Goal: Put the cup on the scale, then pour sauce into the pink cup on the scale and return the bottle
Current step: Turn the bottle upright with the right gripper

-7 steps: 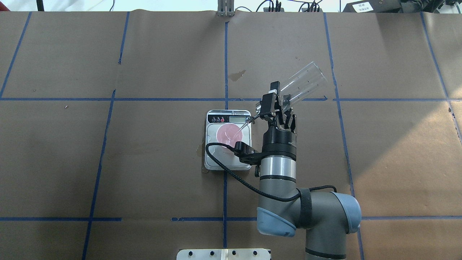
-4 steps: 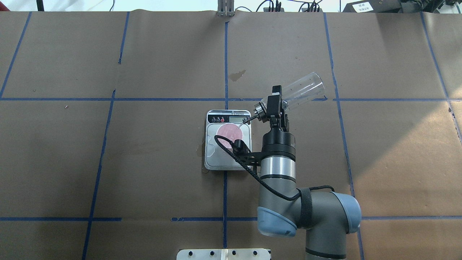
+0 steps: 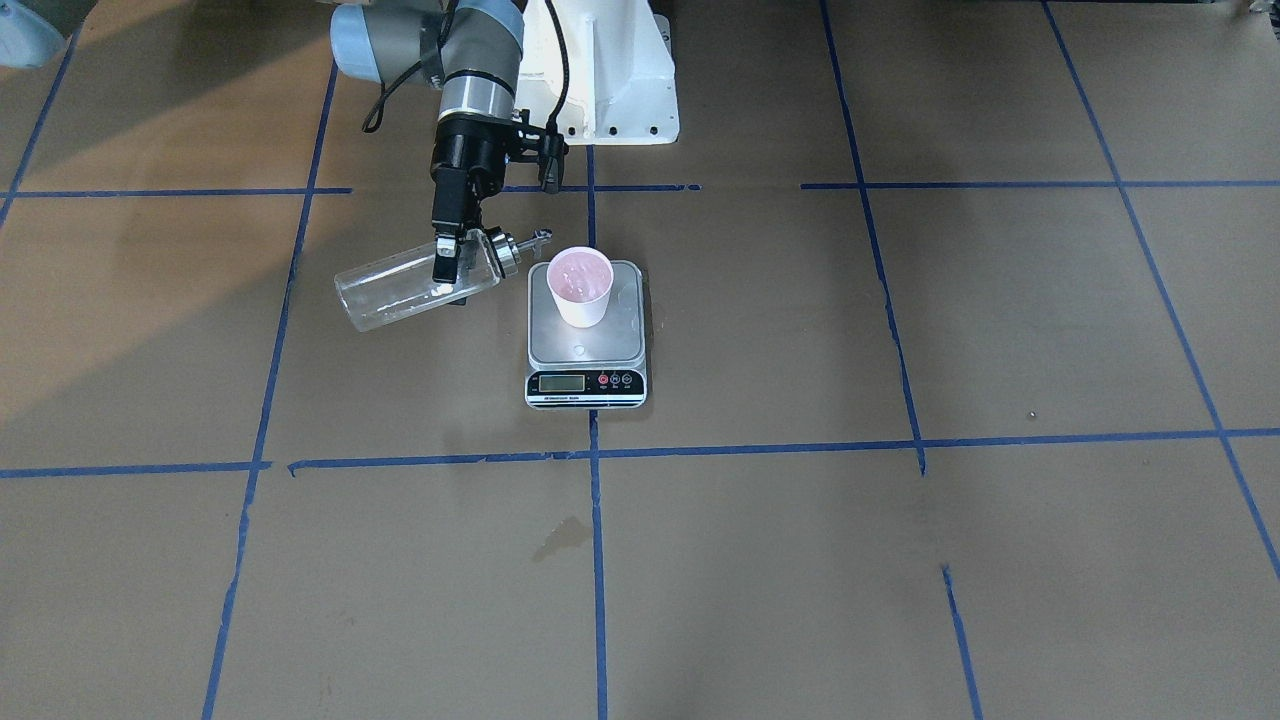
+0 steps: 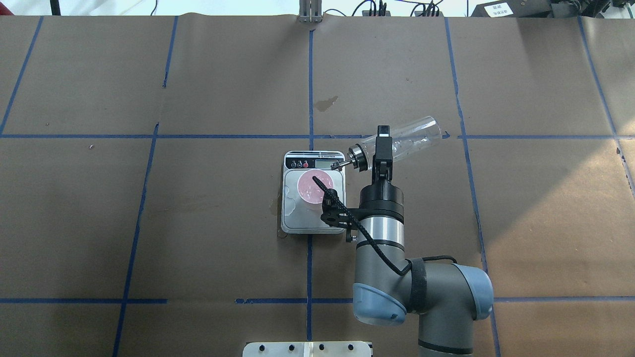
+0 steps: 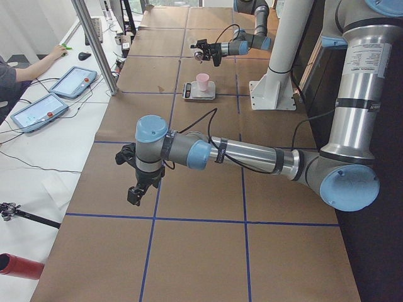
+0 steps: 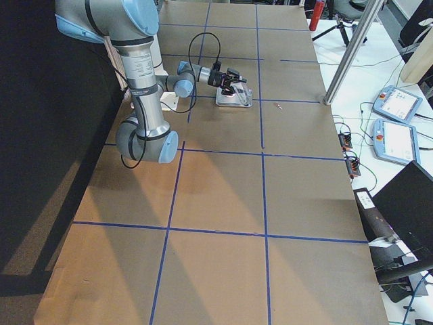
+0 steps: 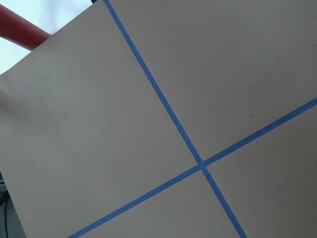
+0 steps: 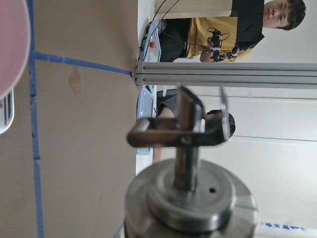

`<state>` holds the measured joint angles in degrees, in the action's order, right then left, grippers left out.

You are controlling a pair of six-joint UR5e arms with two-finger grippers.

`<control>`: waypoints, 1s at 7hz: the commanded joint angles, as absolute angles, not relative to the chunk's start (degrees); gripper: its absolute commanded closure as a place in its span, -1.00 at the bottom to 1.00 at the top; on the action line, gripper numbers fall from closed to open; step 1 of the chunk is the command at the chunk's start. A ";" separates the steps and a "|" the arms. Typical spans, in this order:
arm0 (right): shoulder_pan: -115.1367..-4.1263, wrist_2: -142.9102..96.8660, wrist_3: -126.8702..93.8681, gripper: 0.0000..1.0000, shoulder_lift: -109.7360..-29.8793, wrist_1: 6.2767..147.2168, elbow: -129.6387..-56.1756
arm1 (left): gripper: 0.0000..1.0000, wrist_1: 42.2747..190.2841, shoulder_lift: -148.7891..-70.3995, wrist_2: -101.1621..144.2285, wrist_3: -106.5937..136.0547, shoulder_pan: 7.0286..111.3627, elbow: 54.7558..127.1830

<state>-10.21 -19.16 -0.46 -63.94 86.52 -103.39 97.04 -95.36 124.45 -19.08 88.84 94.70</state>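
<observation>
Levelled from its steep pouring tilt, the bottle [image 4: 409, 137] now lies near horizontal, pinched near its cap by my right gripper [image 4: 382, 145], with the spout drawn off the cup [image 4: 308, 186]. The cup stands on the scale [image 4: 297, 220] and seems to hold liquid, though glare blurs it. The pour looks finished to me; returning the bottle remains. My left gripper [image 5: 135, 192] hangs well apart, and its jaws stand wide open.

The clear glass bottle with the silver cap [image 4: 412, 139] has levelled out from its steep pouring tilt as the right arm's fingers [image 4: 382, 135] rolled. Its spout has drawn back off the pale pink plastic cup [image 4: 308, 189].
</observation>
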 commanded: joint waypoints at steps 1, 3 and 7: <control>-10.20 -22.84 -12.07 1.00 -62.32 86.40 -103.62 | -1.00 97.03 -95.36 124.45 -19.07 88.86 94.75; -10.72 -30.02 -22.47 1.00 -62.66 73.99 -103.80 | -1.00 96.94 -95.27 124.45 -19.07 88.86 94.83; -17.29 -42.59 -40.55 1.00 -71.59 72.16 -113.77 | -1.00 96.94 -95.45 124.37 -18.90 89.21 96.58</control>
<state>-14.81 -37.69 -33.50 -67.05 72.39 -108.99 97.01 -95.52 124.37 -18.94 89.18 95.55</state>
